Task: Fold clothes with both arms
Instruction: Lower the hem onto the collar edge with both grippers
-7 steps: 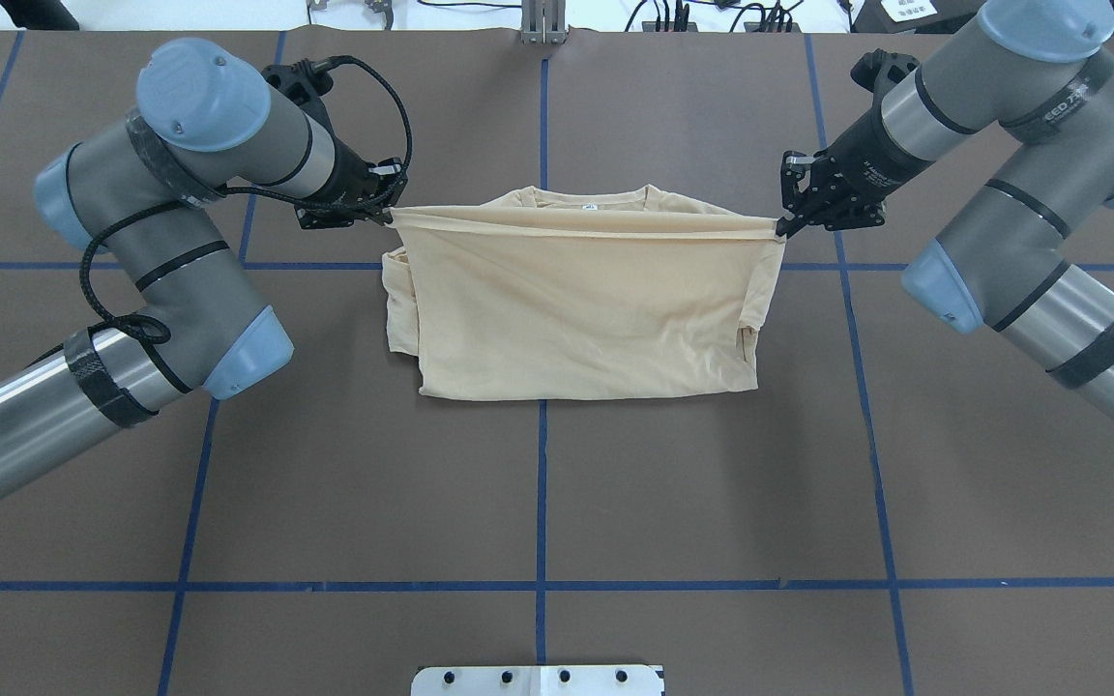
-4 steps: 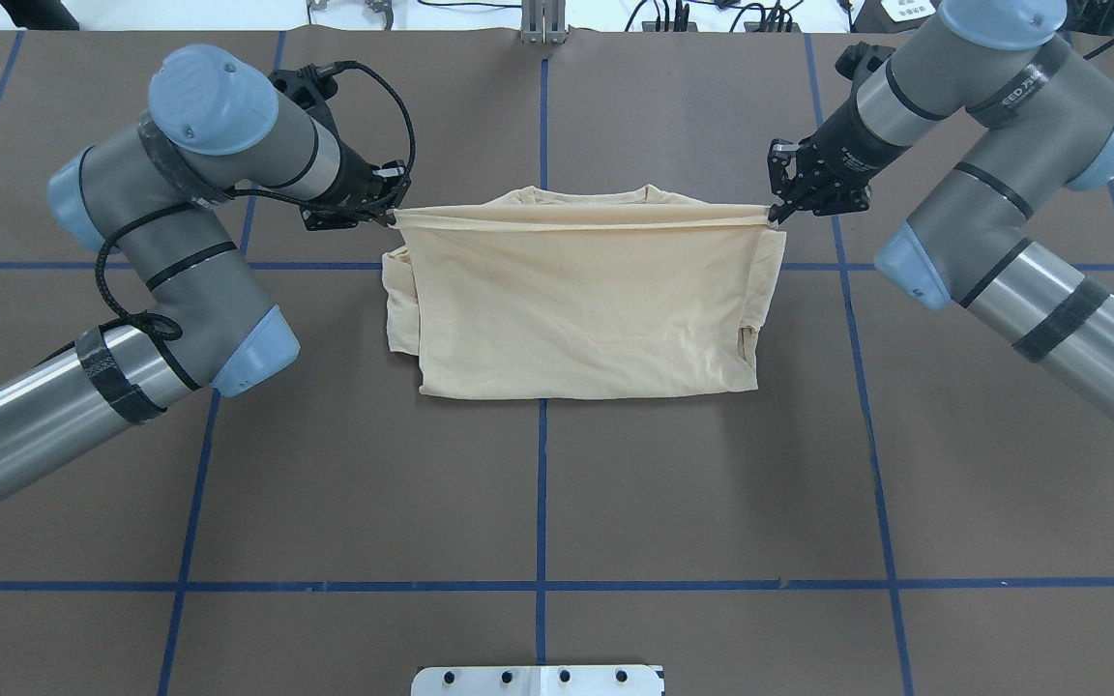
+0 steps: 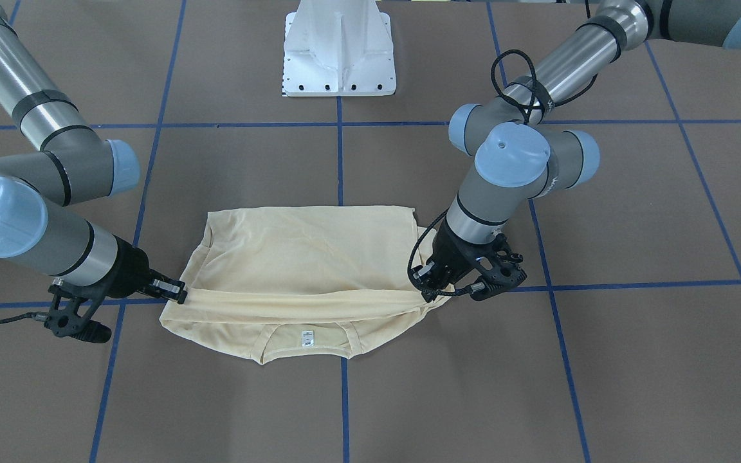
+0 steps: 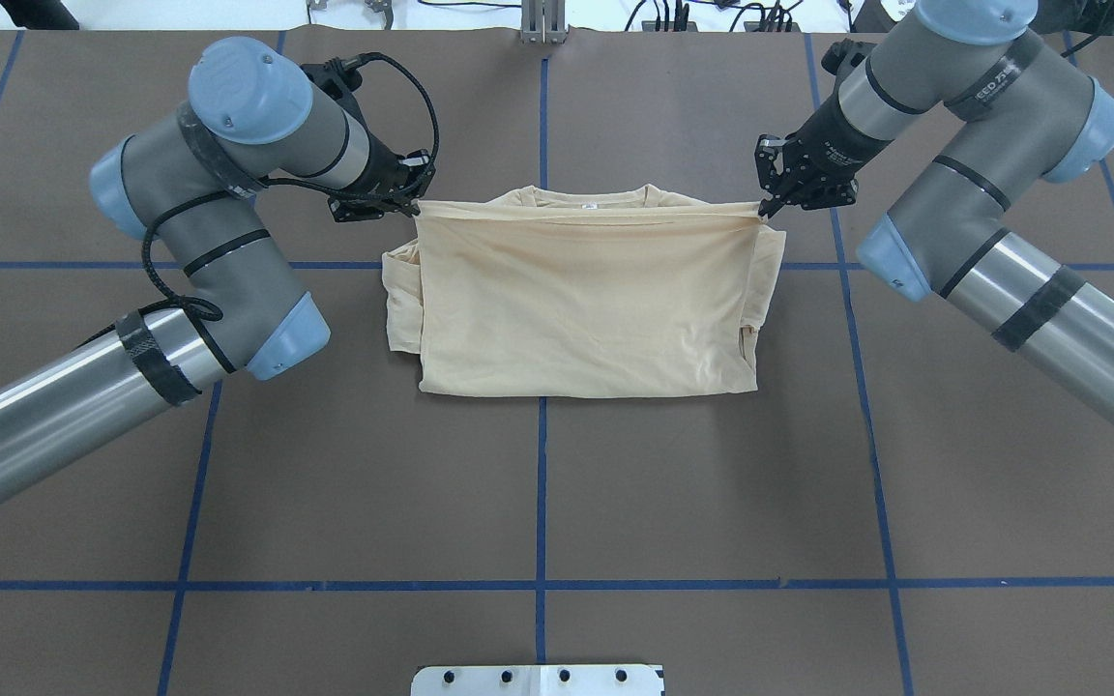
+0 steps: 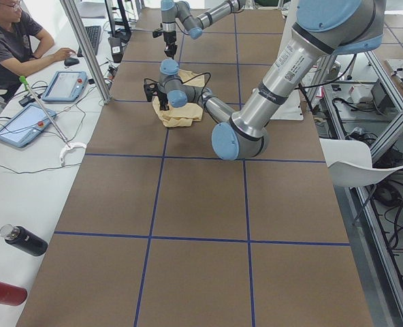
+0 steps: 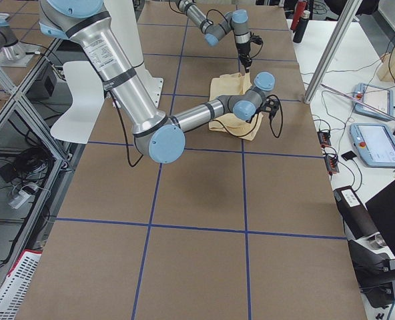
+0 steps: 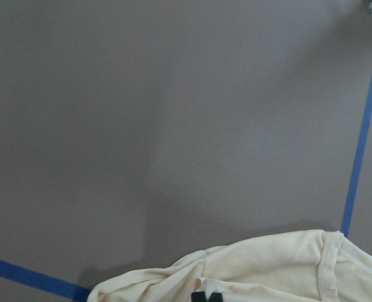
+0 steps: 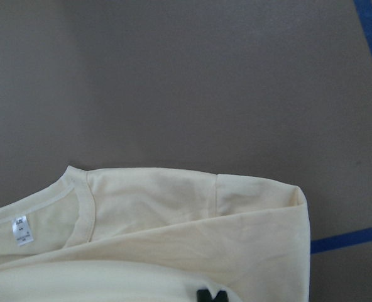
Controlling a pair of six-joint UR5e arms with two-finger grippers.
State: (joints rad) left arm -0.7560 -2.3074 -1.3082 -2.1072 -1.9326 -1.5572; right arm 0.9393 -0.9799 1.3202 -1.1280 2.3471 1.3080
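The cream-yellow shirt (image 4: 586, 300) lies folded in the middle of the brown table, collar and white neck label (image 4: 589, 206) at the far side. Its turned-over edge is stretched straight between the two grippers, just short of the collar. My left gripper (image 4: 412, 205) is shut on that edge's left corner, my right gripper (image 4: 763, 206) on its right corner. From the front, the left gripper (image 3: 431, 292) and right gripper (image 3: 181, 297) pinch the same taut edge of the shirt (image 3: 300, 257). Each wrist view shows closed fingertips (image 7: 206, 296) (image 8: 211, 296) over shirt cloth (image 8: 173, 214). The print is hidden.
Blue tape lines (image 4: 542, 503) divide the table into squares. The white pedestal base (image 3: 338, 58) stands at the robot's side. A person (image 5: 11, 34) sits at a side bench with tablets (image 5: 62, 85), and bottles (image 5: 21, 240) lie along that bench.
Both grippers have carried the shirt's held edge farther toward the collar. They have also drawn slightly inward, the left one most, so the fold now reaches nearly to the neckline.
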